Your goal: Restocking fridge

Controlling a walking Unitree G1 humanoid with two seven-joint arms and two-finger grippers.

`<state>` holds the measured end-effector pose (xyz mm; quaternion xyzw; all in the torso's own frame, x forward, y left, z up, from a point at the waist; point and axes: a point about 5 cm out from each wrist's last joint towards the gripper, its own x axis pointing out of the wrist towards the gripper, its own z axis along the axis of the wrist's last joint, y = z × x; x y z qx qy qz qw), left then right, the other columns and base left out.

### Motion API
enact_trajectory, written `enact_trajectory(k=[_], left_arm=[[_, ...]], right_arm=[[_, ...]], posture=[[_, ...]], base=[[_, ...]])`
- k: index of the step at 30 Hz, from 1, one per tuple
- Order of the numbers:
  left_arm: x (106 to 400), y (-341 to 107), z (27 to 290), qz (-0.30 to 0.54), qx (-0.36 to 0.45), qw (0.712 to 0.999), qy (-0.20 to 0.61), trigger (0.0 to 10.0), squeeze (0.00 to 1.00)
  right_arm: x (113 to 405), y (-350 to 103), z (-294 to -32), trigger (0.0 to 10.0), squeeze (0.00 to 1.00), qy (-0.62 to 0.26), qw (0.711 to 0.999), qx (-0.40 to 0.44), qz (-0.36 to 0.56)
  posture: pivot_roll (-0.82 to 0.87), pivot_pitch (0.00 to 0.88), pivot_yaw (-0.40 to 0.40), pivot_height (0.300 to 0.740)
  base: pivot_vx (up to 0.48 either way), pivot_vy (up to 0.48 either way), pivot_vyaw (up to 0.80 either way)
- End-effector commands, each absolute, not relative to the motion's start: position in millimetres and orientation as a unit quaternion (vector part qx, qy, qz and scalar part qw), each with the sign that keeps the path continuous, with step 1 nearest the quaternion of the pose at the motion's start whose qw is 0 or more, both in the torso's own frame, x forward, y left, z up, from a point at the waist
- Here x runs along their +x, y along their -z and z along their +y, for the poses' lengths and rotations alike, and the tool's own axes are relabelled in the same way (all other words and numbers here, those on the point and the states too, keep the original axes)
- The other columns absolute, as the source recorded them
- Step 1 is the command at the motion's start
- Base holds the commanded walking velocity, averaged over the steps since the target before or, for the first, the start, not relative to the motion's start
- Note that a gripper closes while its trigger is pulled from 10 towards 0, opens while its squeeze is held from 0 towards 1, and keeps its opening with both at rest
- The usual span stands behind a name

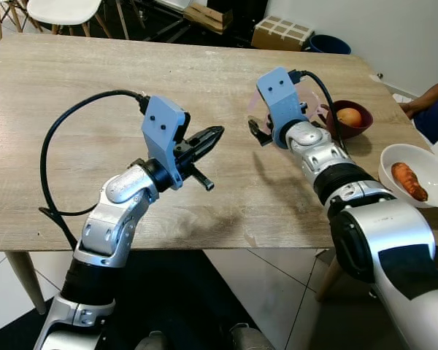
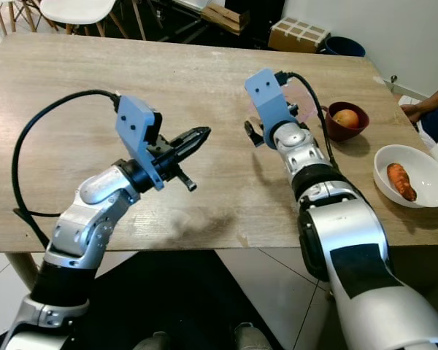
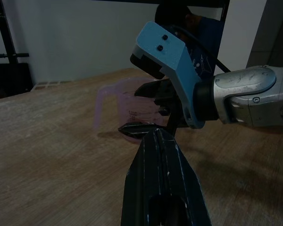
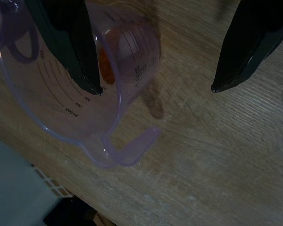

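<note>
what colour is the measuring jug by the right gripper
Clear pale purple measuring jug with dark printed markings, best seen in the right wrist view.

Right arm hides most of the measuring jug [image 1: 310, 102].

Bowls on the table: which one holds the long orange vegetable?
The white bowl near the table's right edge holds it; the dark red bowl beside the right gripper holds a round orange fruit.
</note>
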<state>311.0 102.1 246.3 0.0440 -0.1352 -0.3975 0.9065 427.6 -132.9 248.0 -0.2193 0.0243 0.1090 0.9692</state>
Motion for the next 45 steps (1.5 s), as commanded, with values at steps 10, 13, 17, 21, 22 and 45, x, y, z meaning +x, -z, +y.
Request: enact_trajectory(k=[10, 13, 17, 21, 22, 45], left_arm=[[308.6, -256.9, 115.0, -0.124, 0.064, 0.901, 0.412, 10.0, 0.0], [308.6, -257.8, 117.5, -0.123, 0.066, 0.901, 0.412, 10.0, 0.0], [309.0, -257.8, 117.9, -0.122, 0.066, 0.901, 0.411, 10.0, 0.0], [309.3, -257.7, 117.1, -0.122, 0.064, 0.901, 0.411, 10.0, 0.0], [309.3, -257.7, 117.1, -0.122, 0.064, 0.901, 0.411, 10.0, 0.0], [311.6, -257.2, 114.3, -0.124, 0.06, 0.901, 0.411, 10.0, 0.0]], right_arm=[[426.4, -238.4, -138.2, 10.0, 0.0, -0.106, 0.978, -0.173, 0.039], [426.6, -240.1, -137.9, 10.0, 0.0, -0.108, 0.979, -0.171, 0.037], [426.9, -242.3, -138.1, 10.0, 0.0, -0.108, 0.978, -0.174, 0.034], [427.4, -246.0, -138.5, 10.0, 0.0, -0.108, 0.977, -0.18, 0.032], [427.4, -246.0, -138.5, 10.0, 0.0, -0.108, 0.977, -0.18, 0.032], [428.8, -262.1, -139.1, 0.0, 0.0, -0.123, 0.969, -0.211, 0.02]], posture=[[0.12, 0.201, -0.035, 0.707], [0.13, 0.202, -0.029, 0.707], [0.13, 0.203, -0.031, 0.707], [0.12, 0.201, -0.037, 0.707], [0.12, 0.201, -0.037, 0.707], [0.09, 0.192, -0.044, 0.707]], base=[[0.0, 0.0, 0.0], [0.0, 0.0, 0.0], [0.0, 0.0, 0.0], [0.0, 0.0, 0.0], [0.0, 0.0, 0.0], [0.0, 0.0, 0.0]])
